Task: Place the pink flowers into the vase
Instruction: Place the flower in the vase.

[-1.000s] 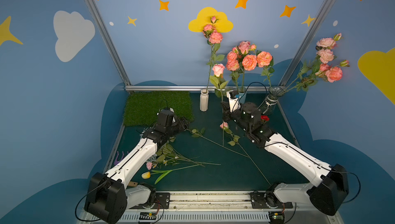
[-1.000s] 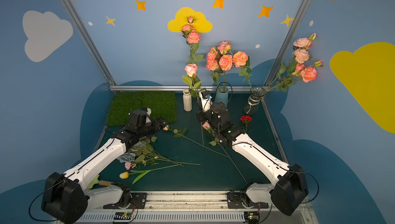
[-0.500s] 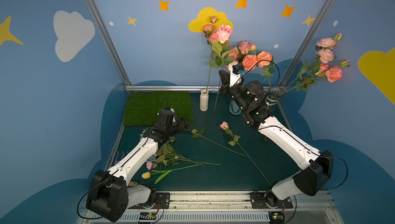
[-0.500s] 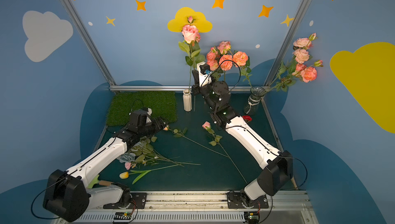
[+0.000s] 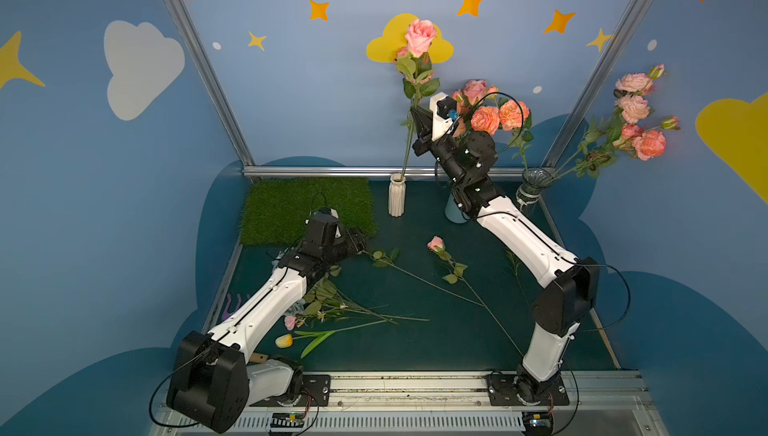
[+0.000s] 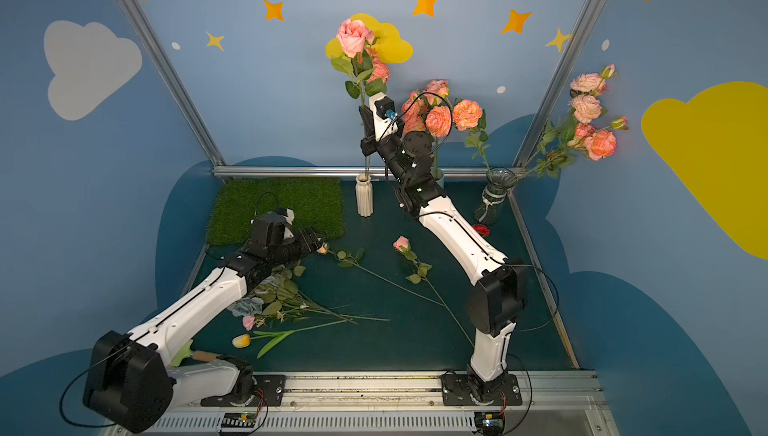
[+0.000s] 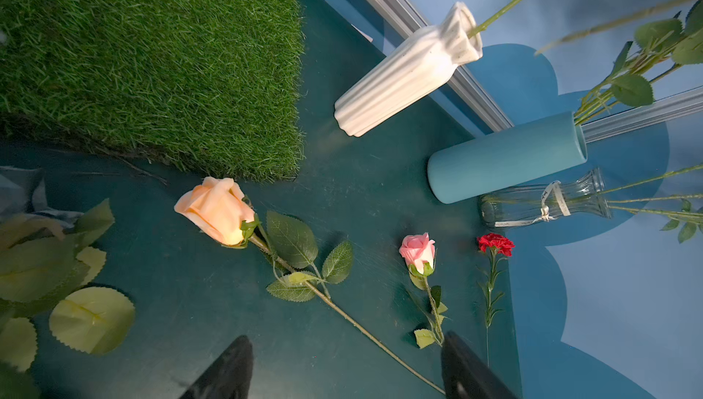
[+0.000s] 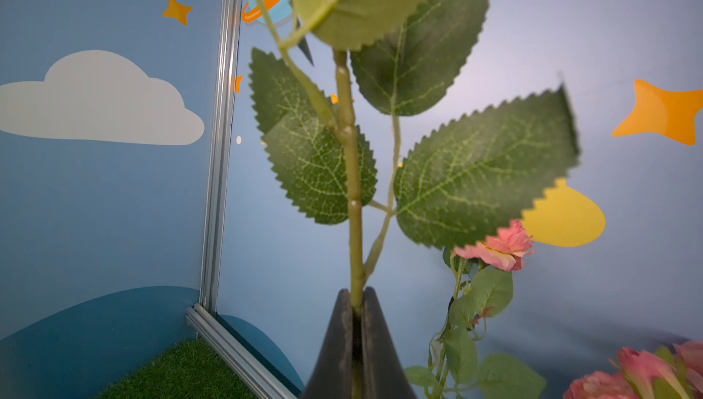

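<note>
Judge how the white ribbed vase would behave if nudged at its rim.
Probably tippy: the white ribbed vase is tall with a narrow foot. The tall flower standing in it likely adds leverage. It looks rigid, so likely slides or topples, not flexes.

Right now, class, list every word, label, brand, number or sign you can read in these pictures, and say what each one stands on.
No text can be read in any view.
White ribbon tied round the clear glass vase: faint dark marks, too small to read.
Blue walls: only pictures, such as an orange star and a white cloud, no words or numbers.
</note>
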`<action>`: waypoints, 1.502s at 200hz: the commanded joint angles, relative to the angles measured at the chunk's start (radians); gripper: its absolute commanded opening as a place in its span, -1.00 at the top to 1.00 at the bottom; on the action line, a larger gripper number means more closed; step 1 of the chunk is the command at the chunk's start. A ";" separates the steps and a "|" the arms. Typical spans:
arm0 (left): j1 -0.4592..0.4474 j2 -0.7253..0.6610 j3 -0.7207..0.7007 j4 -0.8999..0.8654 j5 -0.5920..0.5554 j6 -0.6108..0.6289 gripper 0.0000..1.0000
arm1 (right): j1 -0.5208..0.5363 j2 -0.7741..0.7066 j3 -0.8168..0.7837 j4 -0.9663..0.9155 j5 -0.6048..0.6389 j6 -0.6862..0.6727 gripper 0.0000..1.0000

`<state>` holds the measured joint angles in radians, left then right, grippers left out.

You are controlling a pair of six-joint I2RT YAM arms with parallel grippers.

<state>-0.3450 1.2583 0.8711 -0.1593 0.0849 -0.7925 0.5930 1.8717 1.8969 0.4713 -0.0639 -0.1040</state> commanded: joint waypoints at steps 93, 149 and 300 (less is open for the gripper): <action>0.025 0.052 -0.009 0.044 -0.005 0.021 -0.56 | -0.044 0.302 0.411 -0.183 -0.111 0.086 1.00; 0.030 0.066 -0.013 0.058 0.004 0.018 -0.56 | -0.045 0.346 0.436 -0.225 -0.122 0.075 1.00; 0.031 0.070 -0.017 0.063 0.006 0.016 -0.56 | -0.071 0.514 0.558 -0.396 -0.152 0.056 1.00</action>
<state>-0.3187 1.3239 0.8654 -0.1066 0.0826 -0.7891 0.5308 2.3558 2.4195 0.1047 -0.2031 -0.0383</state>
